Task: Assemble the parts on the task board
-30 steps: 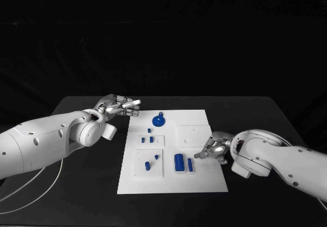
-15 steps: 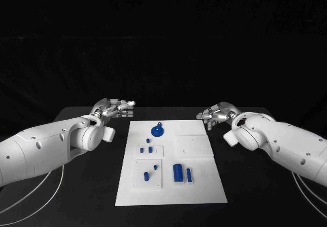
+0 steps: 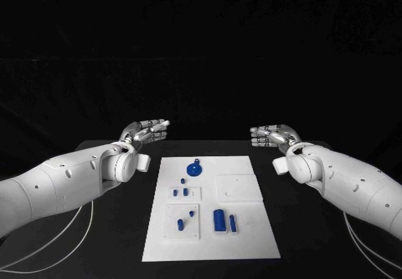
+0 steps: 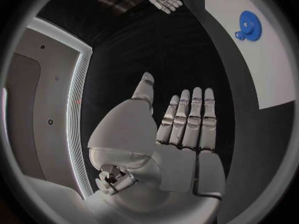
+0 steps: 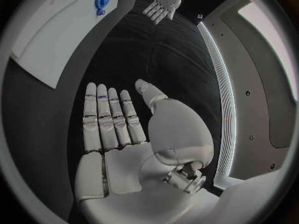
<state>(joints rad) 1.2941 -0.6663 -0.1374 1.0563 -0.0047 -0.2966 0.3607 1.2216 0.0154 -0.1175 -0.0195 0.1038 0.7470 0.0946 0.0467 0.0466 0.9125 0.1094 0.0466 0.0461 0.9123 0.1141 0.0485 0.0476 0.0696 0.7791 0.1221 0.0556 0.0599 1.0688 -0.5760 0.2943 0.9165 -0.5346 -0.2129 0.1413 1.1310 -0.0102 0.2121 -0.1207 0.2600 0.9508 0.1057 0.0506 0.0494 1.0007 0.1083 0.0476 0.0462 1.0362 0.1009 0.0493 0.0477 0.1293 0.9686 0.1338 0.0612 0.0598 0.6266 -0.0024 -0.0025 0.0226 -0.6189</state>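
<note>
While both arms are raised above the far end of the black table [image 3: 100, 232], the left hand [image 3: 146, 131] and the right hand [image 3: 271, 135] hang in the air with their palms flat and their fingers straight and side by side, holding nothing. The left wrist view shows the left hand's fingers [image 4: 187, 119] stretched out with only the thumb set a little apart, and the right wrist view shows the right hand's fingers [image 5: 106, 117] the same way.

The task board [image 3: 251, 232] lies flat in the middle of the table, below and between the two hands and well apart from every fingertip. On it, nearest the hands, rests a round blue gear-like part [image 3: 194, 168] with a small knob at its far edge. Closer to the robot sit several small blue pegs [image 3: 180, 190] on a raised white square, two more short blue pieces [image 3: 179, 222] on a second square below it, and beside them a pair of taller blue cylinders [image 3: 219, 219] lying side by side. A bare raised white square [image 3: 235, 187] lies on the board's right half. None of the parts touches either hand.
</note>
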